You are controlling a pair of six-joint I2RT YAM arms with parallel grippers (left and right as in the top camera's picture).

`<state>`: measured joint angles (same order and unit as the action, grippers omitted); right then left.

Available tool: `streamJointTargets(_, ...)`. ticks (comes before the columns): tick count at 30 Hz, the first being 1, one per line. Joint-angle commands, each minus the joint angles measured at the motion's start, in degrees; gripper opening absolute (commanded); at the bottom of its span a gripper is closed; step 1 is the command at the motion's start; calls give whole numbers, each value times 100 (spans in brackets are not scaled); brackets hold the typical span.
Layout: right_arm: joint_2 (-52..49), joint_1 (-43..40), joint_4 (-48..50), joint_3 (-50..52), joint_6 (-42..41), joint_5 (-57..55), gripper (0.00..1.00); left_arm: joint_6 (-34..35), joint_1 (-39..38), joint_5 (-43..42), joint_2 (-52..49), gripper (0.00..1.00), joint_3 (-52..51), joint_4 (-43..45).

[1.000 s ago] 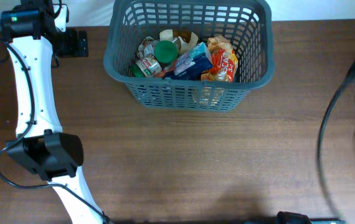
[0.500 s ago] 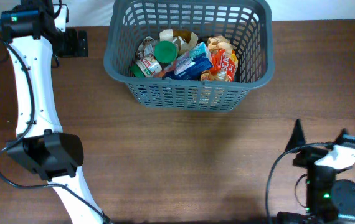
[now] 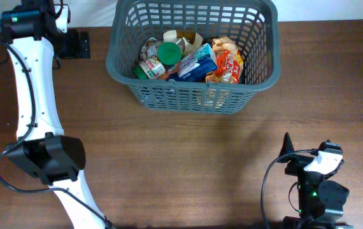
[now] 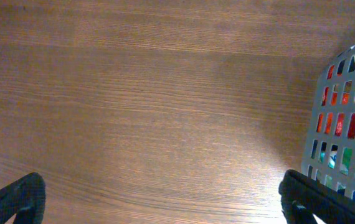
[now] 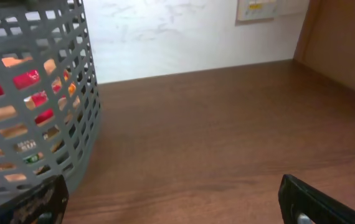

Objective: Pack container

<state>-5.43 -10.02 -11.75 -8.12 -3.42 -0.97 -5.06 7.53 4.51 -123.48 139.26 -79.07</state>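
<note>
The container, a dark grey slotted basket (image 3: pixel 258 79), stands at the back middle of the table. It holds a green-lidded jar (image 3: pixel 168 52), a blue packet (image 3: pixel 197 63), an orange-red packet (image 3: pixel 230 67) and other small packs. My left gripper (image 3: pixel 74 44) is open and empty, to the left of the basket; the left wrist view shows its fingers (image 4: pixel 165 199) wide apart over bare wood, with the basket wall (image 4: pixel 327 106) at the right. My right gripper (image 3: pixel 306 159) is open and empty at the front right, well short of the basket; the right wrist view shows its fingers (image 5: pixel 177 199) and the basket (image 5: pixel 71 93) at the left.
The table top is brown wood (image 3: pixel 188 165). The white left arm (image 3: pixel 32 95) runs along the left side, from the front edge to the back. A white wall (image 5: pixel 184 31) rises behind the table's far edge.
The right arm has swung in from the right edge, where it was a blur, and has settled low at the front right. The left arm and the basket have not moved.
</note>
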Motion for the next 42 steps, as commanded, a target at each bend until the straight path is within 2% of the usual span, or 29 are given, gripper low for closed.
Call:
streamJointTargets(1,76,31,348,319,-4,33,99,33,13,-35,59,99,-33,11)
streamJointTargets(5,212,28,776,785,-4,46,99,33,13,-35,59,99,-33,11)
streamJointTargets(28,245,26,728,780,-4,35,99,33,2,-37,201,99,-37,11)
streamJointTargets(32,245,26,726,780,-4,35,98,33,-197,-35,874,99,-131,15)
streamJointTargets(35,245,26,728,780,-4,35,99,33,-431,-37,1635,99,-562,17)
streamJointTargets(40,245,26,726,780,-4,35,99,33,-643,-33,3082,99,-2022,15)
streamJointTargets(42,245,26,728,780,-4,35,99,33,-636,-13,3985,99,-2992,15)
